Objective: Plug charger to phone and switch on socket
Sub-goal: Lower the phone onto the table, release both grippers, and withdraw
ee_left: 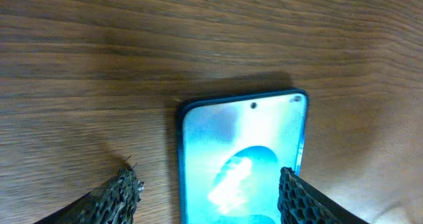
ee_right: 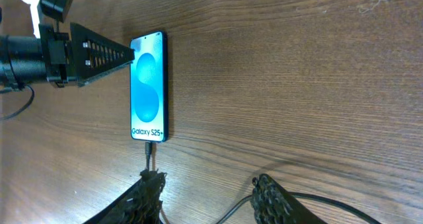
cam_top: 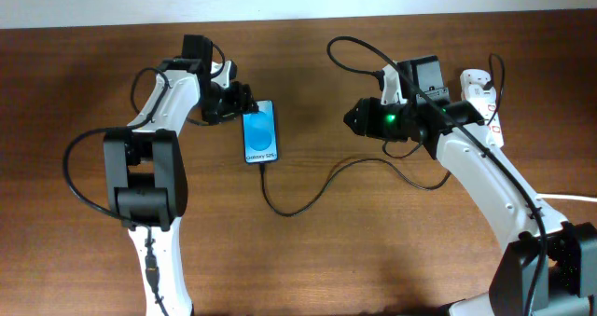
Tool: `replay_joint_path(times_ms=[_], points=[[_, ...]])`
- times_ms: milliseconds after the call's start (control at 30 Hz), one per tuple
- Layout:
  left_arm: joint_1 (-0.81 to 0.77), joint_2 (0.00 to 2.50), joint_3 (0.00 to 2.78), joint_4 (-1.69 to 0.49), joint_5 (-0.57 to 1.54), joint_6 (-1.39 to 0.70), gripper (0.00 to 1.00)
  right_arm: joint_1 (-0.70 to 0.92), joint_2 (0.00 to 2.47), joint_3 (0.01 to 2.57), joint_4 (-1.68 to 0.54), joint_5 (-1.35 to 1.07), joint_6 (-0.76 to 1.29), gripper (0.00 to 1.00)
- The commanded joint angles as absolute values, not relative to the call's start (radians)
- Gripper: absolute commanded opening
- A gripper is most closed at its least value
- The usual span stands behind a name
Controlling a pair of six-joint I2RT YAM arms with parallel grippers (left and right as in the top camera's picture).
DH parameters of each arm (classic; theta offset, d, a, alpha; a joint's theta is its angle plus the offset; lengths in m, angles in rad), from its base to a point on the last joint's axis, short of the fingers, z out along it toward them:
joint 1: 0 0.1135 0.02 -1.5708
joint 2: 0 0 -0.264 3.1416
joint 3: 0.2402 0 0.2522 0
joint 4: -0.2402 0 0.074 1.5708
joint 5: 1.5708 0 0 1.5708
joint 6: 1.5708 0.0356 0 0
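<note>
The phone lies flat on the wooden table with its blue screen up. The charger, a thin black cable, has its tip in the phone's lower end and loops right towards the socket. The socket is a white power strip at the far right, partly hidden under my right arm. My left gripper is open at the phone's top end; in the left wrist view its fingers straddle the phone. My right gripper is open and empty, apart from the phone, with its fingers above the table between the phone and the socket.
A thick white cord leaves the right edge of the table. The robots' thicker black cables arc above both arms. The charger cable also crosses the right wrist view behind the right finger.
</note>
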State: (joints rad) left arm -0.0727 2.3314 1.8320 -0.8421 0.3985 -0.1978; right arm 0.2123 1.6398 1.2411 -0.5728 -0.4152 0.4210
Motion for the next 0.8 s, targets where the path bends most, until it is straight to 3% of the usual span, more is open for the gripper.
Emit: replay_joint_path(times_ms=[0, 167, 300, 400, 467, 533, 600, 733, 767], points=[[-0.053, 2.352, 1.858, -0.867, 0.239, -0.184, 0.69, 0.207, 1.622, 1.262, -0.588, -0.373, 0.396, 0.5], [-0.015, 2.237, 1.992, -0.961, 0.239, -0.137, 0.7, 0.104, 1.577, 1.263, -0.609, -0.437, 0.282, 0.5], [-0.004, 2.094, 2.006, -0.982, 0.24, -0.114, 0.74, -0.073, 1.5, 1.305, -0.701, -0.381, 0.265, 0.52], [-0.003, 1.994, 2.006, -0.988, 0.239, -0.114, 0.86, -0.263, 1.494, 1.353, -0.778, -0.252, 0.239, 0.56], [-0.003, 1.962, 2.006, -0.99, 0.239, -0.114, 1.0, -0.354, 1.499, 1.352, -0.78, -0.23, 0.239, 0.56], [-0.003, 1.959, 2.006, -0.99, 0.238, -0.114, 1.0, -0.447, 1.515, 1.352, -0.775, -0.231, 0.239, 0.56], [-0.004, 1.959, 2.004, -0.99, 0.239, -0.114, 1.0, -0.494, 1.542, 1.352, -0.767, -0.23, 0.237, 0.47], [-0.004, 1.959, 2.003, -0.99, 0.239, -0.114, 0.99, -0.513, 1.605, 1.352, -0.729, -0.205, 0.213, 0.09], [-0.004, 1.959, 2.003, -0.99, 0.239, -0.114, 0.99, -0.513, 1.623, 1.352, -0.717, -0.196, 0.213, 0.07]])
